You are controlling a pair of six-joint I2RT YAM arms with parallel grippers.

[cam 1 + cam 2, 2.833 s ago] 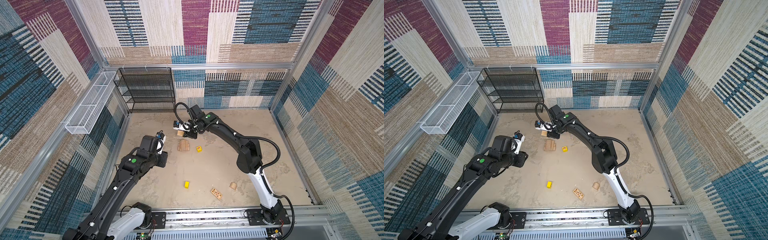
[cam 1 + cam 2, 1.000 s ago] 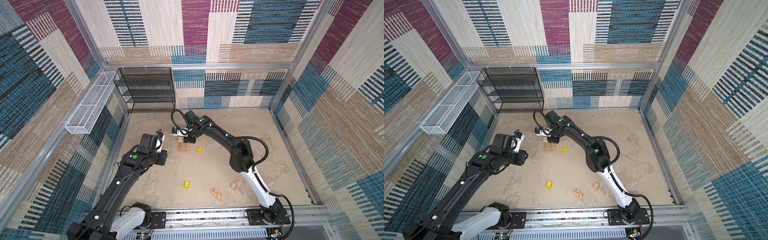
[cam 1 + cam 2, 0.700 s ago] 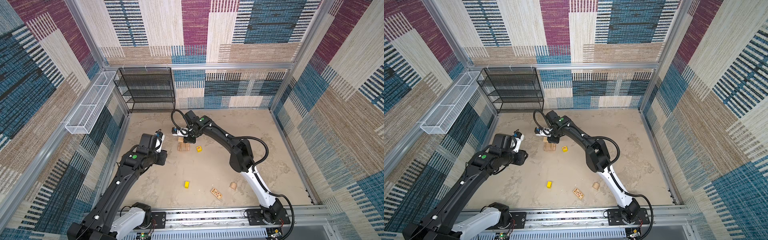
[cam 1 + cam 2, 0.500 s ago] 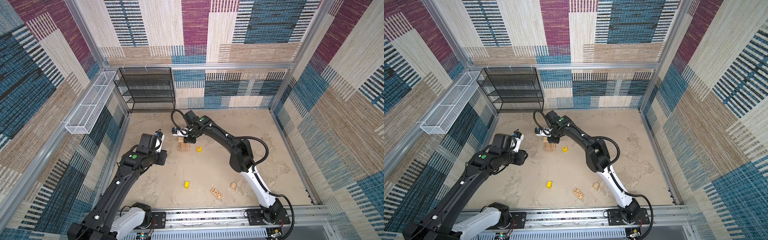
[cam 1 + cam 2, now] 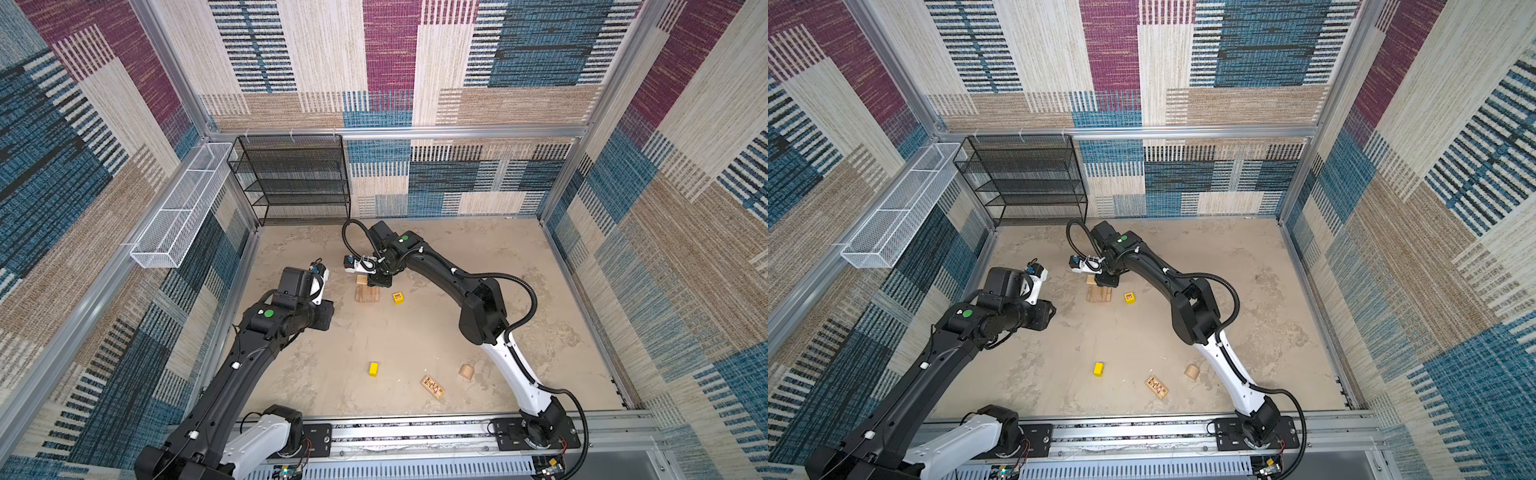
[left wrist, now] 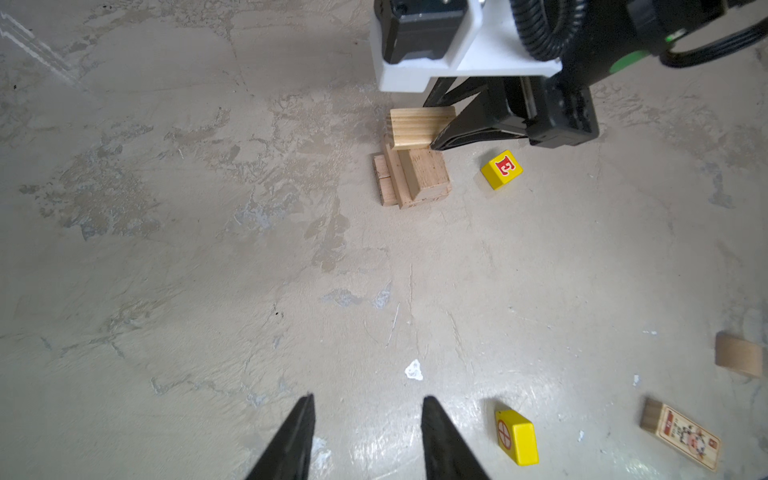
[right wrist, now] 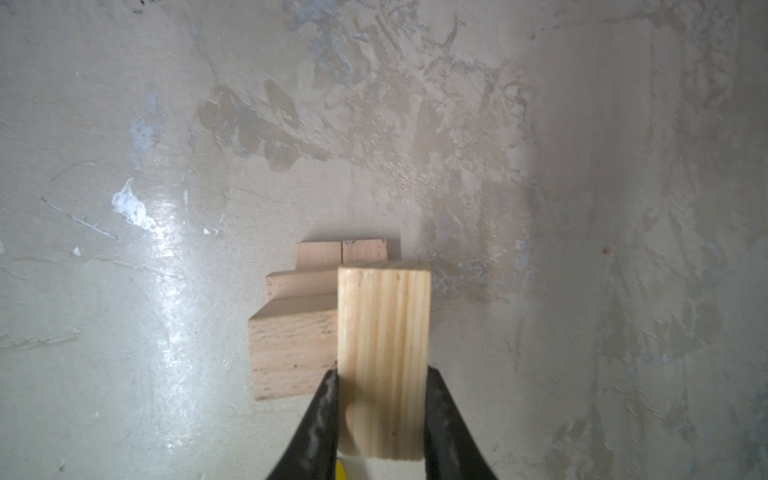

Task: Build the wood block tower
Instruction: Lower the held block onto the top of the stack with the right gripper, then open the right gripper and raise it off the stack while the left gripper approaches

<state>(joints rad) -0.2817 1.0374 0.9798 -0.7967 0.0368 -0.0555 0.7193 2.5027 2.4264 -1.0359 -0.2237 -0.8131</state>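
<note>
The tower (image 5: 367,293) (image 6: 415,178) is a low stepped stack of tan wood blocks on the floor, wider at its base. My right gripper (image 7: 381,371) (image 5: 376,282) is shut on a pale striped tan block (image 7: 384,324) (image 6: 417,126). It holds this block level, just over the tower's top block (image 7: 293,353) and offset to one side; I cannot tell if they touch. My left gripper (image 6: 369,398) hangs open and empty above bare floor, well short of the tower. Loose wood blocks lie about: a yellow red-lettered one (image 5: 398,296) (image 6: 501,169) beside the tower and a yellow one (image 5: 373,369) (image 6: 516,436) with a red mark on its side.
A dark-patterned block (image 5: 432,386) and a rounded tan piece (image 5: 466,372) lie near the front, by the right arm's base link. A black wire shelf (image 5: 295,183) stands at the back left, and a white wire basket (image 5: 178,208) hangs on the left wall.
Since the oldest frames my right gripper has lowered the tan block toward the tower. During the last second neither arm has visibly moved.
</note>
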